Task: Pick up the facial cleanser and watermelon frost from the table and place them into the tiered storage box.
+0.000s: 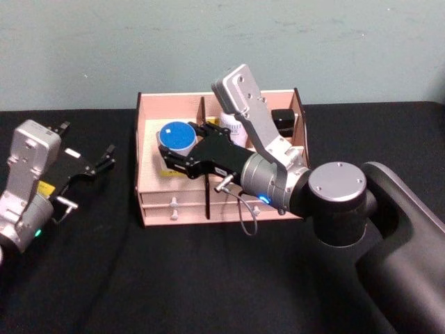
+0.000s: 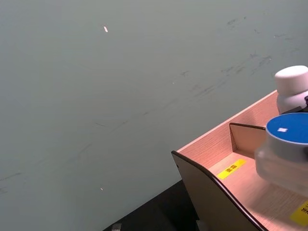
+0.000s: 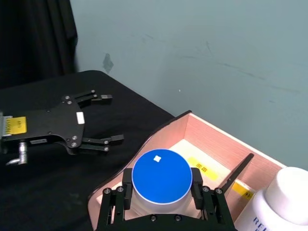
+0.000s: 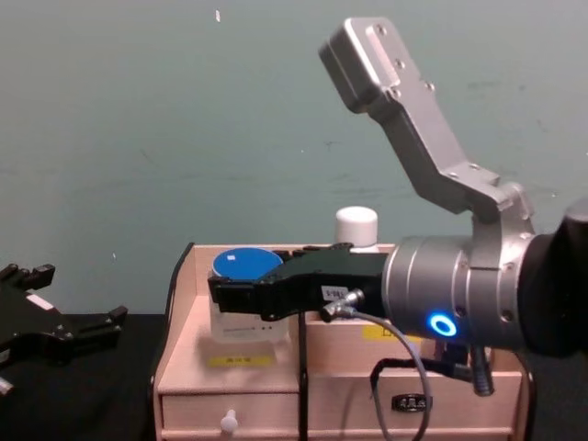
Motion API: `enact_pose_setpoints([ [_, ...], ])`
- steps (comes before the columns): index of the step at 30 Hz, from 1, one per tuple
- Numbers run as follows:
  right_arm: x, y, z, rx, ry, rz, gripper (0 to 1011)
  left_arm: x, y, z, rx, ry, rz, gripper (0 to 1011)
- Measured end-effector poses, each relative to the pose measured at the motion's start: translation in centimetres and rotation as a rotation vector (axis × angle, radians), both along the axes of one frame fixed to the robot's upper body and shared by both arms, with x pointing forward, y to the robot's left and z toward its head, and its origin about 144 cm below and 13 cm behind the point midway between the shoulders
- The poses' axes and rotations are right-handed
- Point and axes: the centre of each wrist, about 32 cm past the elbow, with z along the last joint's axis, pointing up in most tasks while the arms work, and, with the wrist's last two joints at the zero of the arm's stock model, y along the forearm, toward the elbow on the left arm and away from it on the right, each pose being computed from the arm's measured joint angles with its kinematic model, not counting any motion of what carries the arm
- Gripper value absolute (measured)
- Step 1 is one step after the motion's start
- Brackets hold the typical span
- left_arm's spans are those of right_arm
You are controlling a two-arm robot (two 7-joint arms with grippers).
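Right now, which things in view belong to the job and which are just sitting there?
Job:
- blue-lidded jar, held by the right gripper over the storage box
- white-capped bottle, standing in the box

Just there:
- black item in the box's back corner
- left gripper, open, idle beside the box

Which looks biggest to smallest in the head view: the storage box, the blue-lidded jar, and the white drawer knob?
1. Tiered storage box, by far the largest.
2. Blue-lidded jar, held by the right gripper over the box's left compartment.
3. White drawer knob, the smallest.
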Motion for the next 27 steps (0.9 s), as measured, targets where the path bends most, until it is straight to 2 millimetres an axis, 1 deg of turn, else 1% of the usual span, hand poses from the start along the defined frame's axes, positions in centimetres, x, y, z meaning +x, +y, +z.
enact_pose_setpoints([
  [18, 2.0, 1.2, -0.2, -0.051, -0.004, -0.033, 715, 0.0, 0.0, 0.0, 0.000, 0.000, 0.000, 1001],
  [27, 2.4, 1.6, -0.4, -0.065, -0.003, -0.040, 715, 0.0, 0.0, 0.0, 0.000, 0.000, 0.000, 1001],
])
